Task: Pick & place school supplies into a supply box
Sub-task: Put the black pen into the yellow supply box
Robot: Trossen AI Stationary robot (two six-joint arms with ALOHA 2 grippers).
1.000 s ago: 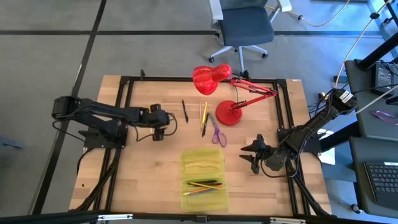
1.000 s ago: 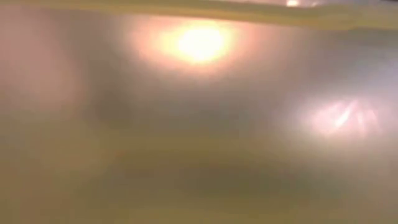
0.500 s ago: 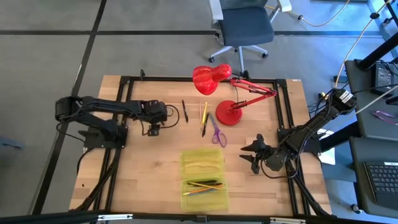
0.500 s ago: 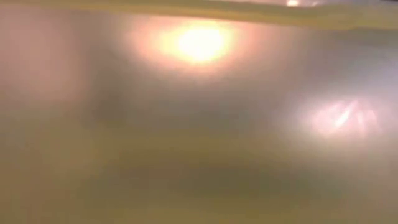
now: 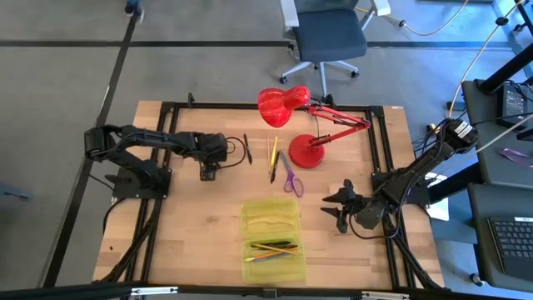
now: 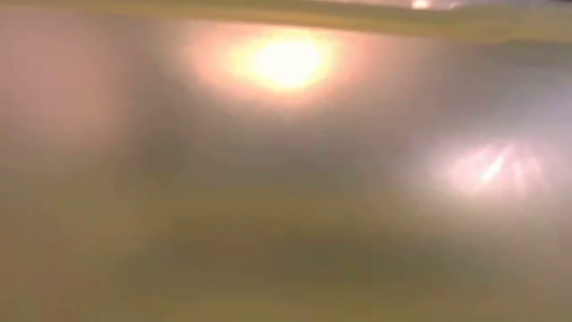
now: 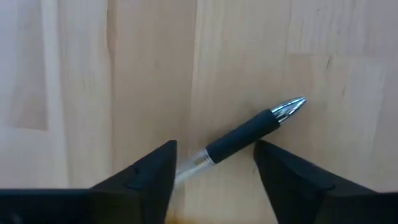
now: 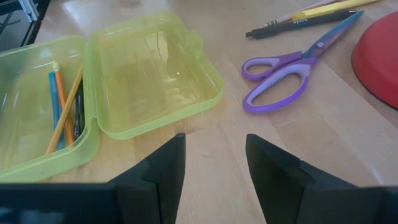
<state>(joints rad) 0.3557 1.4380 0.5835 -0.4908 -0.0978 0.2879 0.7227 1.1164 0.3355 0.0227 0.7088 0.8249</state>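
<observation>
My left gripper (image 5: 208,172) points down over the far left of the table, fingers open. Its wrist view (image 7: 214,146) shows a pen with a black grip and silver tip (image 7: 249,134) lying flat on the wood below, between the two fingers. A black pen (image 5: 247,148) lies just right of this gripper. A yellow pencil and a dark pen (image 5: 273,158) and purple-handled scissors (image 5: 290,177) lie near the lamp. The open yellow-green box (image 5: 272,237) holds several pencils (image 8: 62,106) in its near half. My right gripper (image 5: 337,208) waits open at the right.
A red desk lamp (image 5: 287,104) stands at the far middle, its round base (image 5: 308,152) next to the scissors. A black frame runs along the table's edges. The low view is filled by a yellow-green blur. An office chair stands beyond the far edge.
My left arm has lowered its gripper a little toward the table. My right arm and the supplies have kept still.
</observation>
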